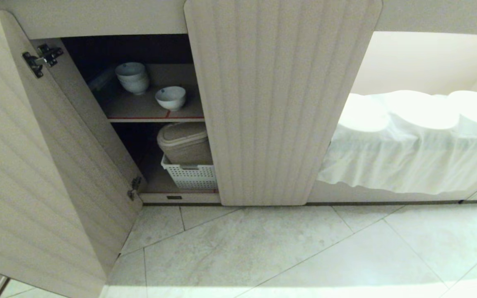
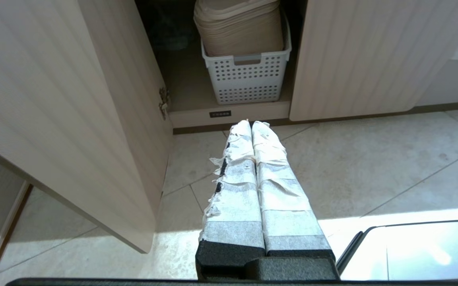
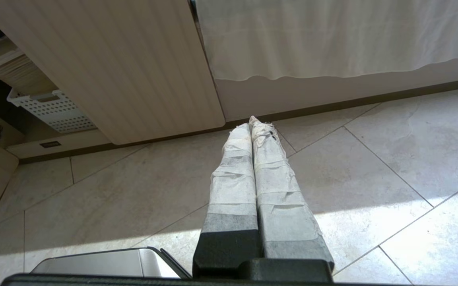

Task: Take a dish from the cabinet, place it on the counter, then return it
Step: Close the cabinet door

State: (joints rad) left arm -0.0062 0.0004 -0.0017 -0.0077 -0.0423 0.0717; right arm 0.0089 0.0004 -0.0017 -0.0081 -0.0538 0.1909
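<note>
Cabinet (image 1: 282, 103), left door swung open: the dish (image 1: 170, 97), a lone white bowl, sits on the upper red-edged shelf (image 1: 155, 118) just beside a stack of bowls (image 1: 132, 77), above the basket (image 1: 191, 176) on the cabinet's floor. Left tool (image 2: 251, 124) and right tool (image 3: 254, 121): both empty, taped fingers pressed together, low over the floor tiles (image 1: 263, 248) outside the cabinet. Status, judged: either nothing begun or everything done; bench out of view.

I see a home kitchen, ribbed cabinet (image 1: 282, 103) beyond my jaws, stacked bowls (image 1: 132, 77) shelved inside, tiled floor (image 1: 288, 252) beneath.
</note>
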